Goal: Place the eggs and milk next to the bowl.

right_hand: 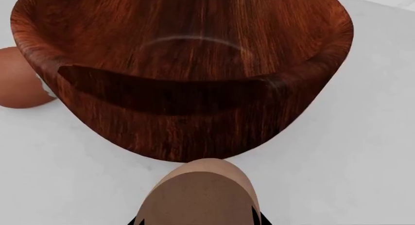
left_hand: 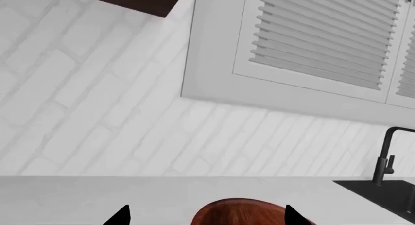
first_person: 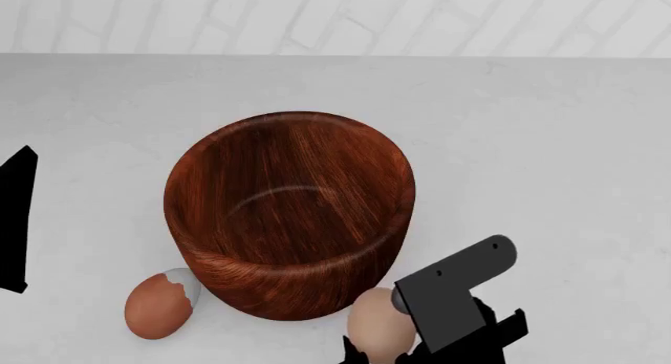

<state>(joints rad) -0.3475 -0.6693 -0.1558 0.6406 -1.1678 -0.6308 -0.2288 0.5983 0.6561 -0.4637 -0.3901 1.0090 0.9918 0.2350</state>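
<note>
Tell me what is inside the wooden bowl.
Nothing shows inside the bowl: only bare wood grain on its floor and far wall. The near inner wall, below the rim, is hidden from the head view.

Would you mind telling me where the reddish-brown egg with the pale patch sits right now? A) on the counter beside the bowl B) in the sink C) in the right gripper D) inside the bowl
A: the reddish-brown egg rests on the white counter against the outer wall of the bowl, while the right gripper has the tan egg between its fingers.
</note>
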